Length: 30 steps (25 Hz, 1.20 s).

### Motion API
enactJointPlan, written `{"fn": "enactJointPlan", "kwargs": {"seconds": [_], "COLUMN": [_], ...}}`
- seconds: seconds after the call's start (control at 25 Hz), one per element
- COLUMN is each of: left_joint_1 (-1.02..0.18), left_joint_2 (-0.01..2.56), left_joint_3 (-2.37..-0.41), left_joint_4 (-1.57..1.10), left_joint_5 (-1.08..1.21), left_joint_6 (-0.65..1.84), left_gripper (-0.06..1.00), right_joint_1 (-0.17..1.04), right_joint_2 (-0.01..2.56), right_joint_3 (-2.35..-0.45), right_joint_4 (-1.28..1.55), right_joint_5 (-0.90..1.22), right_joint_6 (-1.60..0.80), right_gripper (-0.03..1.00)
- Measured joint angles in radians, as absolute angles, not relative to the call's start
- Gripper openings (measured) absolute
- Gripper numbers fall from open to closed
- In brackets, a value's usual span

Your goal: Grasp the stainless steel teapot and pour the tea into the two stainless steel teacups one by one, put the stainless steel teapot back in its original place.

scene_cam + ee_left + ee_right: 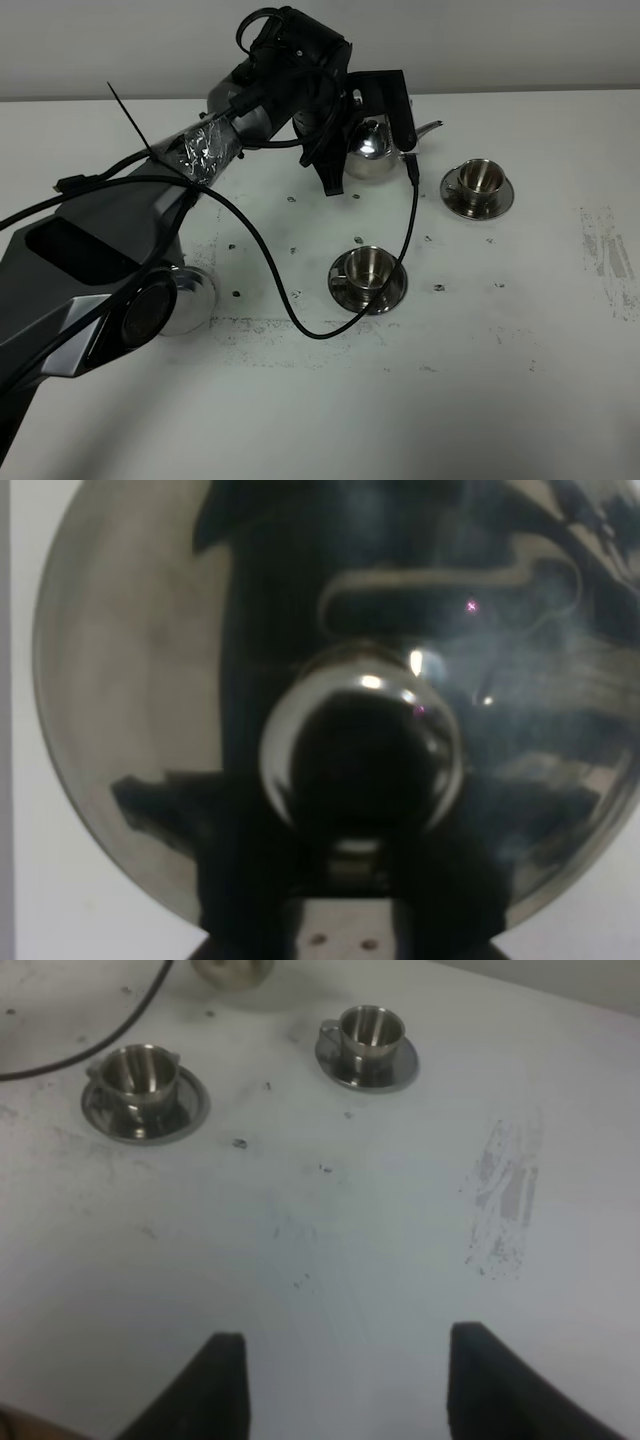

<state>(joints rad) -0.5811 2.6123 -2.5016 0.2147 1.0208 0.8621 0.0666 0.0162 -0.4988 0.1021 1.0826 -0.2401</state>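
Your left gripper (328, 178) has its jaws closed on the handle side of the stainless steel teapot (368, 150). The pot is at the far side of the table (480, 400), well apart from the round steel tray (195, 295), which lies half hidden behind the arm's lower link. You cannot tell from these views whether the pot rests on the table or hangs just above it. Its spout (428, 128) points right, toward the farther teacup (480, 178), which sits on its saucer (503, 200) just beside the pot. The nearer teacup (368, 268) sits on its own saucer (397, 290) in front of the pot, near the middle of the table. Your left wrist view is filled by the domed lid (130, 710) and its knob (360, 750), both mirroring dark shapes. Your right gripper (345, 1335) hovers over bare table with its jaws apart and nothing between them, both cups well ahead of it. A crinkled foil-like wrap (205, 148) covers part of the left arm, and a black cable (275, 270) loops down onto the table beside the nearer saucer. The table is white, dotted with small dark specks, with a grey scuffed patch (608, 255) at its right side and a worn band along the front. A plain pale grey wall (500, 40) stands behind it.
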Motion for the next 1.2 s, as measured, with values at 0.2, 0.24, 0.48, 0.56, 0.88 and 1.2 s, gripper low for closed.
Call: {"fn": "enactJointPlan", "kwargs": {"seconds": [0.2,0.24,0.48,0.56,0.88,1.2], "left_joint_1": [-0.596,-0.602,-0.621,-0.624,-0.631,-0.641], "left_joint_2": [2.616,2.616,2.616,2.616,2.637,2.668], "left_joint_3": [-2.502,-2.502,-2.504,-2.504,-2.504,-2.504], "left_joint_4": [0.244,0.256,0.272,0.287,0.346,0.352], "left_joint_5": [0.967,0.953,0.905,0.888,0.841,0.8], "left_joint_6": [0.862,0.862,0.862,0.86,0.84,0.841], "left_gripper": [0.17,0.17,0.17,0.17,0.17,0.17], "right_joint_1": [0.067,0.067,0.067,0.067,0.067,0.067], "right_joint_2": [0.016,0.016,0.016,0.016,0.016,0.016], "right_joint_3": [-0.499,-0.499,-0.499,-0.499,-0.499,-0.499], "right_joint_4": [0.102,0.102,0.102,0.102,0.102,0.102], "right_joint_5": [1.083,1.083,1.083,1.083,1.083,1.083], "right_joint_6": [-0.24,-0.24,-0.24,-0.24,-0.24,-0.24], "right_gripper": [0.43,0.43,0.43,0.43,0.43,0.43]}}
